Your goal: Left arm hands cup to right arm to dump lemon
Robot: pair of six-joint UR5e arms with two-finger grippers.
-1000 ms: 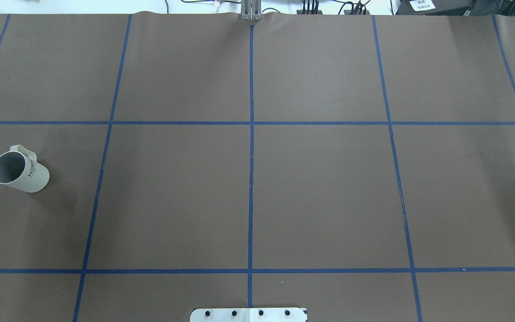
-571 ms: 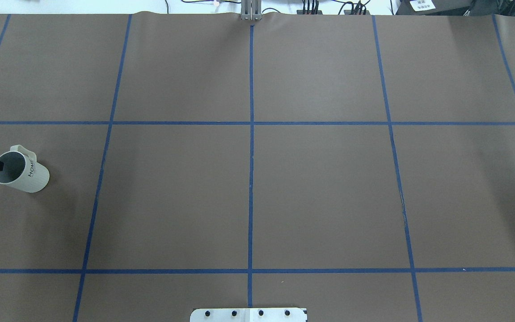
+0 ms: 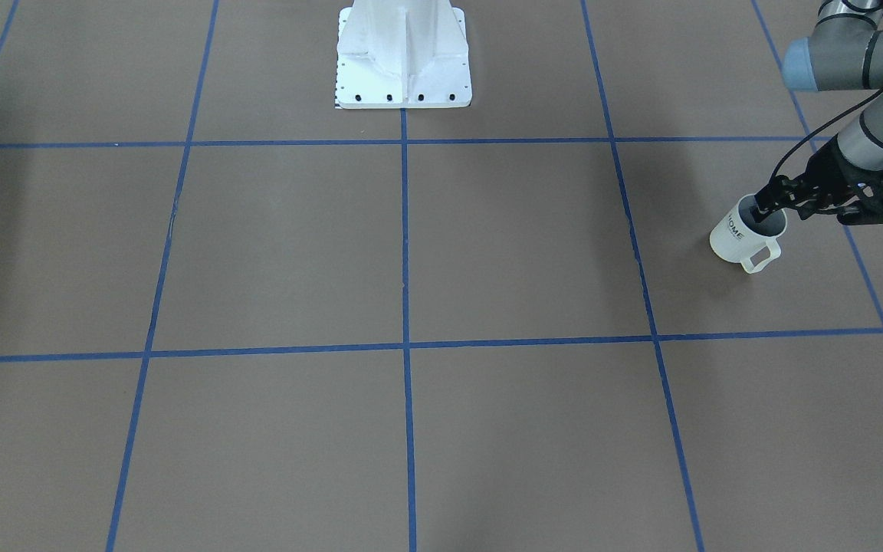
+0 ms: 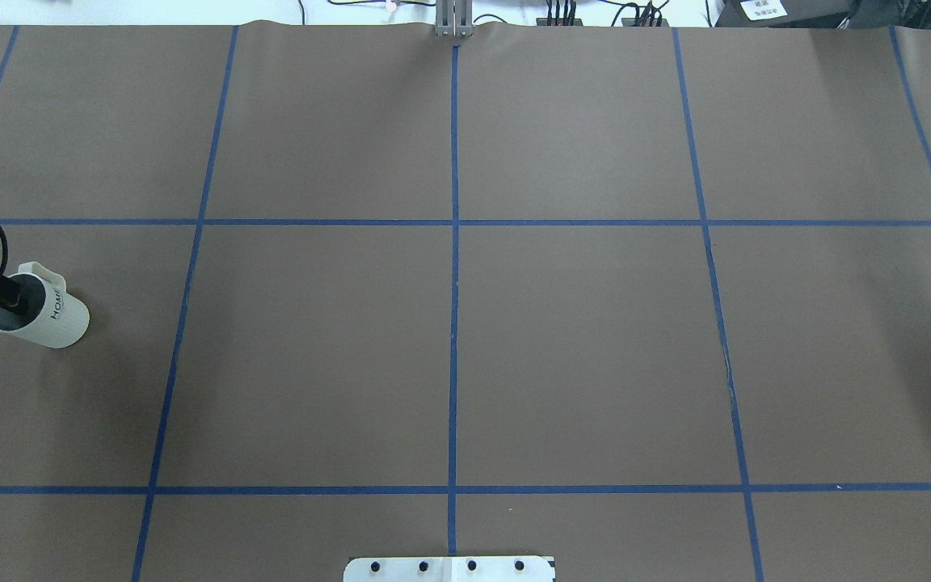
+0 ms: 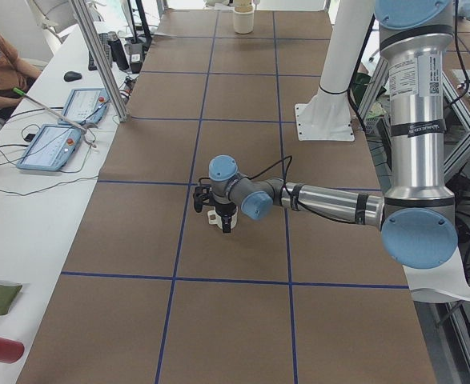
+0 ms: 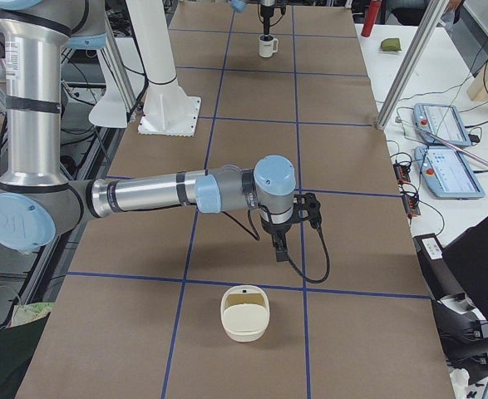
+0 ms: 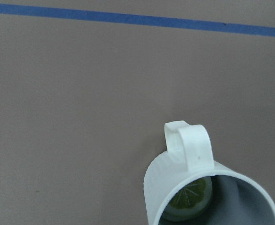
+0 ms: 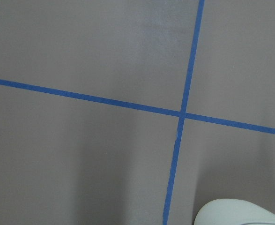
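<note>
One blue-taped brown counter [image 4: 579, 339] bears the upright cup [image 4: 61, 323] at its left end, lemon [image 7: 193, 194] inside. Left tool [image 3: 762, 208] dips into it, right tool [image 6: 278, 252] hangs well apart; the left is spread wide, but I cannot tell the right's spread.

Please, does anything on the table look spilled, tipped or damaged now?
Nothing spilled: the cup stands upright with the lemon inside, and the left hand is at its rim. The only oddity is a small scuff on a blue tape line of the brown table cover.
</note>
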